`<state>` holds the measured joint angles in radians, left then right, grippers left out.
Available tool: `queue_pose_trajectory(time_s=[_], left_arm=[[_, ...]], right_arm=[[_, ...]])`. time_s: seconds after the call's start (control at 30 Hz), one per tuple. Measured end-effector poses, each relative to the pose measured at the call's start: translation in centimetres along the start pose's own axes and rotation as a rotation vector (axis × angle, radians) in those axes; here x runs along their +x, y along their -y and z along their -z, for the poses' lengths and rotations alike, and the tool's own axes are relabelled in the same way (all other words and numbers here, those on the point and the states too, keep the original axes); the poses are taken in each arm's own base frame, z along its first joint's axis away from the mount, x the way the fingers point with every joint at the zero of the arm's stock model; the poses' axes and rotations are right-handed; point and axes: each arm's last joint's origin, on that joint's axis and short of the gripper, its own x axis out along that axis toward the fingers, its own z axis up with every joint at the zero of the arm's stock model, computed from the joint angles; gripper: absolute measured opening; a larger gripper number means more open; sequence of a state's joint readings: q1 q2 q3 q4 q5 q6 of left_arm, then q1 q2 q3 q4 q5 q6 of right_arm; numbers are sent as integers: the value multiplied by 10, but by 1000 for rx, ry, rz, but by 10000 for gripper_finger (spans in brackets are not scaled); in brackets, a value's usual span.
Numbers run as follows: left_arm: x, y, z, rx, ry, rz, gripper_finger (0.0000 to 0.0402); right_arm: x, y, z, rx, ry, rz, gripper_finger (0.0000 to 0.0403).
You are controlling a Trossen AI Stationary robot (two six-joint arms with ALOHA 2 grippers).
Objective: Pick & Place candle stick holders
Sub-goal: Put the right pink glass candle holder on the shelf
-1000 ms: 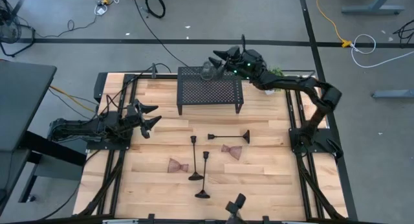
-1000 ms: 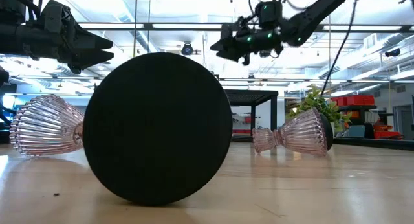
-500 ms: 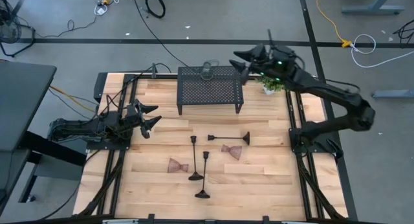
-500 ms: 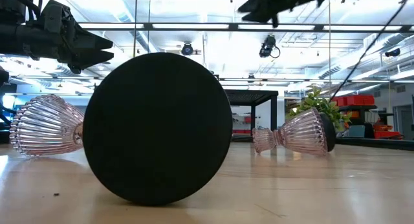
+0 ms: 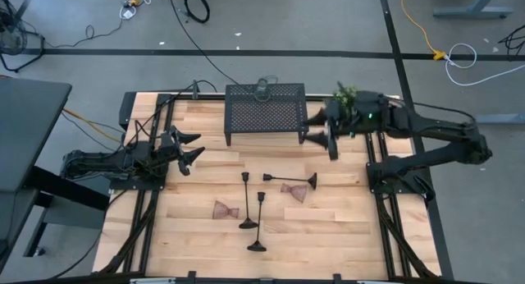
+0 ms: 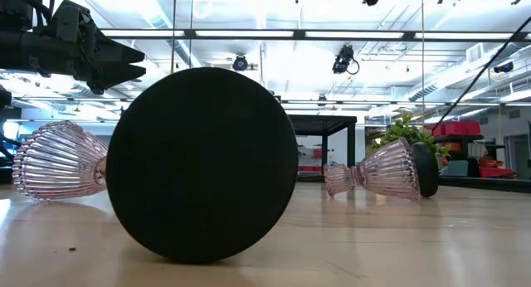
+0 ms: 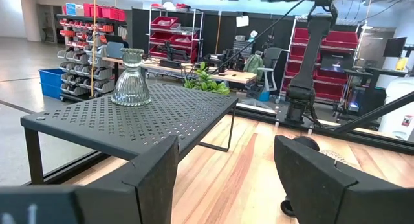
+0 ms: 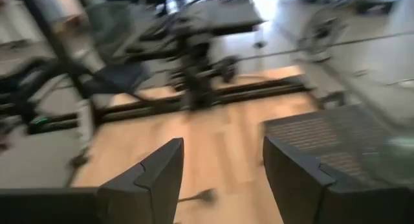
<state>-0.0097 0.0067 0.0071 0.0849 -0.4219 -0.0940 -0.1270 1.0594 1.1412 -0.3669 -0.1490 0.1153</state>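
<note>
A clear glass candle stick holder stands upright on the black mesh rack. Three black stem holders lie on the wood: one crosswise, two with their bases toward the near edge. One base fills the low view. Two pinkish glass holders lie on their sides. My right gripper hangs open in the air off the rack's right end, fingers toward the rack. My left gripper waits open at the table's left, level.
A small green plant stands at the far right, behind my right arm. Bare wood lies between the rack and the fallen holders and along the near edge. Black frame rails run down both sides of the table.
My right gripper has drawn away from the glass holder on the rack, risen, and swung toward the table's right edge and then toward the near edge, tipping up closer to level. It stays open. The glass holder stays standing on the rack.
</note>
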Motion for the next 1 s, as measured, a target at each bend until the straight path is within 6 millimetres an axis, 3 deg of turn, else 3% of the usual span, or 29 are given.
queue_pose_trajectory(time_s=[0.2, 0.63, 1.0], left_arm=[[0, 0, 0, -1, 0, 0, 254], [0, 0, 0, -1, 0, 0, 254], [0, 0, 0, -1, 0, 0, 254]], right_arm=[[23, -45, 17, 17, -117, -152, 210], [95, -119, 82, 35, -354, -123, 210], [144, -139, 133, 50, -453, -53, 199]])
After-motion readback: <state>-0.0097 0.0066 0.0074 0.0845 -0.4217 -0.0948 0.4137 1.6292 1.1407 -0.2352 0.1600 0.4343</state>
